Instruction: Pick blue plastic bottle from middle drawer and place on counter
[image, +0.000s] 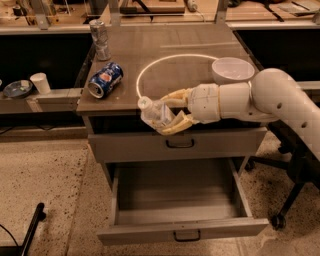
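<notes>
My gripper is shut on the blue plastic bottle, a small clear bottle with a white cap. It holds the bottle level with the front edge of the counter, cap pointing left, just below the bright circle. The white arm reaches in from the right. The middle drawer stands pulled open below, and its inside shows bare. The grey drawer above it is shut.
On the counter lie a blue soda can on its side at the left, an upright silver can at the back left and a white bowl at the right. A chair base stands right of the cabinet.
</notes>
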